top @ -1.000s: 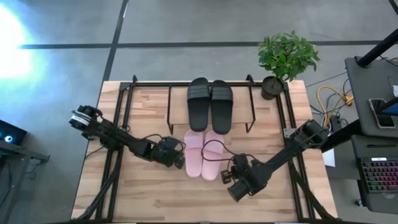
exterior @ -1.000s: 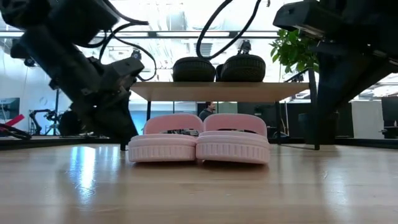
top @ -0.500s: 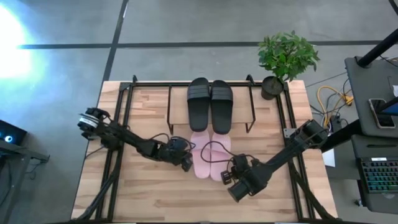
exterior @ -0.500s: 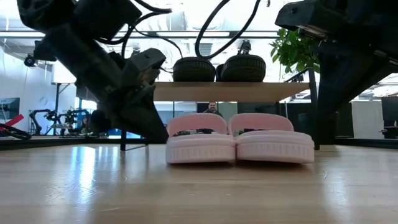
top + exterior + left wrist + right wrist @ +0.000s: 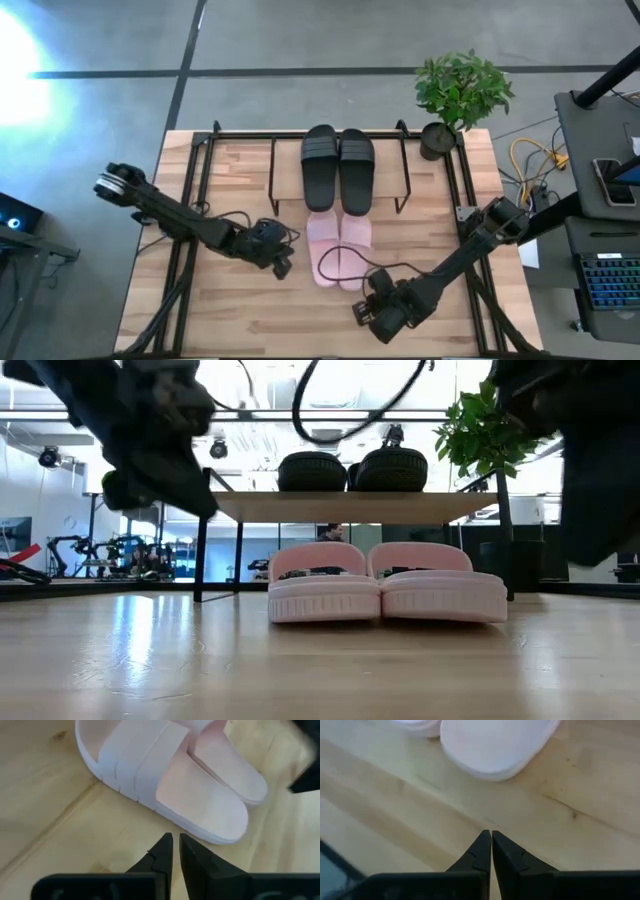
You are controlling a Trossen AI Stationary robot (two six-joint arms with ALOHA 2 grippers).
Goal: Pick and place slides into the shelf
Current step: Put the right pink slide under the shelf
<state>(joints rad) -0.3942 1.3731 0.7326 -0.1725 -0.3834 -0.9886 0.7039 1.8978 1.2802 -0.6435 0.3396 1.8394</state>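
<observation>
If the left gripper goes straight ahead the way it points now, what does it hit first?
Probably the nearer pink slide: the left gripper, fingers shut, points at its side edge, with only bare table between. Depth is unclear.

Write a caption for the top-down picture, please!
Black slides sit on the shelf, pink slides wait below, between the left claw and right claw.

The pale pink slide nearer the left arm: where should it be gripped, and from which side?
Grip the pale pink open-toe slide by its wide strap, judging by the raised arch the low view shows above the footbed. Come from the left, where the shut left end effector sits; the twin slide touches the other side, blocking it.
</observation>
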